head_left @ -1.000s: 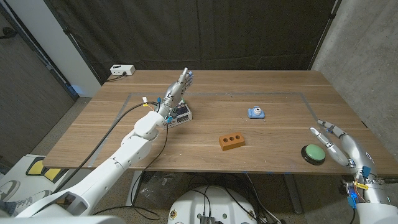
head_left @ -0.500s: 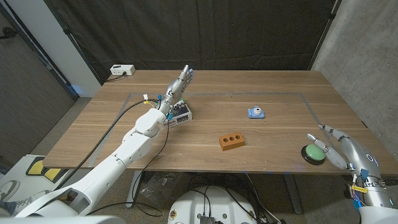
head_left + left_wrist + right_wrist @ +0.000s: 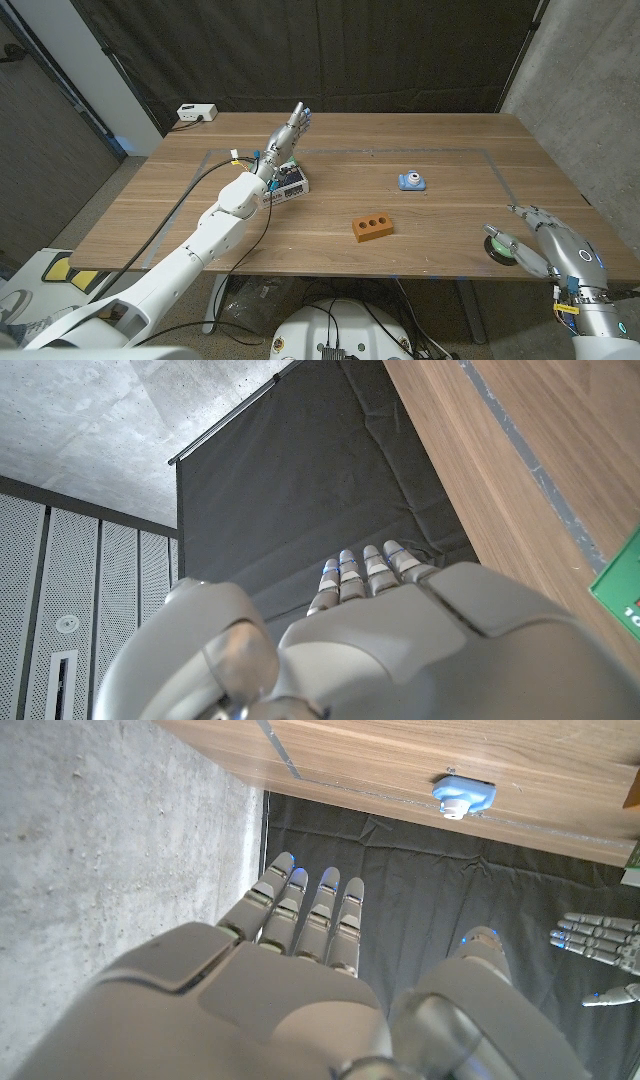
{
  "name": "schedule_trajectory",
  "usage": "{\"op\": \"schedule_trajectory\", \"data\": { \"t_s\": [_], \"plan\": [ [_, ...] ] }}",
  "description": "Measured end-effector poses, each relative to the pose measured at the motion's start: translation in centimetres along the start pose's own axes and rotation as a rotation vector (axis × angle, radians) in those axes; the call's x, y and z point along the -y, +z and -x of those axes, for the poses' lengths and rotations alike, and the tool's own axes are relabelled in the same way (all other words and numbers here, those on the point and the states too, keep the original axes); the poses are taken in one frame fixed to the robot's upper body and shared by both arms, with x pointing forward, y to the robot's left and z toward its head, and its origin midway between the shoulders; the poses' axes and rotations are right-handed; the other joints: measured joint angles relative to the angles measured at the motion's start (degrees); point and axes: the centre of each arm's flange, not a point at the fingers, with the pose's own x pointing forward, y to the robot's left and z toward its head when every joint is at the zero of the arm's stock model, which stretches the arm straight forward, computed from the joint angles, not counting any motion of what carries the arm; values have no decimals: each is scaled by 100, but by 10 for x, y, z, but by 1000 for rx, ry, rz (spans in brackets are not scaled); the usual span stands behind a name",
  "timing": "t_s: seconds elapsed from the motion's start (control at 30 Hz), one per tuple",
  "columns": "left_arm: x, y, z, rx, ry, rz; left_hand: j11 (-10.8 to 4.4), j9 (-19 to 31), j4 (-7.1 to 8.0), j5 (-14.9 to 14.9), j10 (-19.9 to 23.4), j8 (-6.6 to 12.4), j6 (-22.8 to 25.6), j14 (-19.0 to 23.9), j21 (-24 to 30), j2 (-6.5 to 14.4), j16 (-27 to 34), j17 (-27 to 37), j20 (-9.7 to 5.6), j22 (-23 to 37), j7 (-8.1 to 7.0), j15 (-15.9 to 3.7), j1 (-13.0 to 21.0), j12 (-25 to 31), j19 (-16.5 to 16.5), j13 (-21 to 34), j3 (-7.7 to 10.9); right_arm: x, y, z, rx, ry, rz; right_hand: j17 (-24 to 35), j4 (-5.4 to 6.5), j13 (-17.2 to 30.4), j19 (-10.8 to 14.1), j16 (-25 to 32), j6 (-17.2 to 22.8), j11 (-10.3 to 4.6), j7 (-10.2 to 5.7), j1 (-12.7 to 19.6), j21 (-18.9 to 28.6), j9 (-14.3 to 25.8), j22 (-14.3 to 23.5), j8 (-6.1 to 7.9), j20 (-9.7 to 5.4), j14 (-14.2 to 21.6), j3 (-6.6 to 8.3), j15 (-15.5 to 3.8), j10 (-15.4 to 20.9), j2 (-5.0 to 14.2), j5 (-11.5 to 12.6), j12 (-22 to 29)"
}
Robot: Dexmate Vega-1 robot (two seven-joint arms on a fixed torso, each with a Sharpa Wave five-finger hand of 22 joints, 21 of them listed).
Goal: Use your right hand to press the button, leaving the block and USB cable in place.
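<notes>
The round green button (image 3: 499, 247) sits at the wooden bench's (image 3: 330, 215) near right edge, under the right hand (image 3: 543, 248), whose spread fingers hold nothing. A brick-shaped block (image 3: 371, 227) lies mid-bench.

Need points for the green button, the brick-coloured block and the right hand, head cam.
green button (image 3: 495, 245), head view, the visible rim at its left, the rest covered by the hand.
brick-coloured block (image 3: 371, 227), head view, middle of its top face.
right hand (image 3: 545, 246), head view, back of the hand, over the button.

the right robot hand (image 3: 535, 245) hides most of the green button (image 3: 497, 245).
</notes>
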Motion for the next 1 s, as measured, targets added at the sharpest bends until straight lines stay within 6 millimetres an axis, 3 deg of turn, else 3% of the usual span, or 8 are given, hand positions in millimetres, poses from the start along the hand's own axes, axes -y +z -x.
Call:
{"op": "schedule_trajectory", "data": {
  "t_s": [0.13, 0.17, 0.3, 0.4, 0.73, 1.0],
  "plan": [
    [0, 1, 0, 4, -4, 0, 22, 0, 0, 0, 22, 0, 22, 0, 0, 1, 0, 0, -1, 0, 22, 0, 1, 0, 1, 0, 0, -1, 5, 0, 20, 9, -5, 0, 0, 0, 0, 0, 27, -18, -27, 0, 0, 0, 0, 0, 0, -31, 0, 30, -18, 0, 10, 0],
    [1, 1, 0, 5, -4, 0, 31, 0, 0, 0, 31, 0, 42, 0, 0, 12, 0, 0, -20, 0, 41, 0, 12, 0, 20, 0, 0, 0, 1, 0, 3, -1, 67, 0, 0, 0, 0, 0, 27, -18, -27, 0, 0, 0, 0, 0, 0, -31, 0, 30, -18, 0, 22, 0],
    [0, 0, -3, 8, -6, 4, 11, 0, 8, 0, 51, 0, 64, 13, 0, 39, 0, 0, 4, -1, 64, 13, 39, 0, 67, 0, -40, 0, 6, -1, 16, 5, 71, 0, 0, 0, 1, 0, -80, -18, 74, 0, 0, 0, 0, -45, 0, -30, 0, 30, -18, 0, 44, -45],
    [1, -1, -6, 7, -8, 7, 11, 0, 8, 0, 51, 0, 73, 31, 0, 39, 0, 0, 1, -1, 72, 32, 39, 0, 64, 0, -40, -2, 3, -1, -6, 29, 98, -1, 3, 0, 11, 29, -161, -18, -1, 0, 12, 0, 0, -81, -8, 49, -3, 17, -18, 0, 44, -45],
    [4, -2, -11, 9, -12, 14, 11, 0, 8, 0, 51, 0, 93, 64, -41, 39, 0, 0, 32, -2, 52, -1, 39, 0, 94, 0, -40, -9, 3, -2, -23, 65, 112, -1, 24, 0, 564, 179, -222, -122, -106, 52, 183, 0, 28, -108, -29, 668, -24, -11, 90, 99, 44, -44],
    [5, -2, -13, 12, -12, 18, 11, 0, -8, 0, 51, 0, 93, 63, -62, 53, 1, 0, 63, -2, 52, -1, 53, 0, 125, 0, -56, -16, 3, -2, -31, 79, 112, -1, 24, 0, 619, 179, -111, -104, -60, 82, 183, 0, 27, -83, -39, 729, -24, -11, 109, 129, 44, -45]
  ]
}}
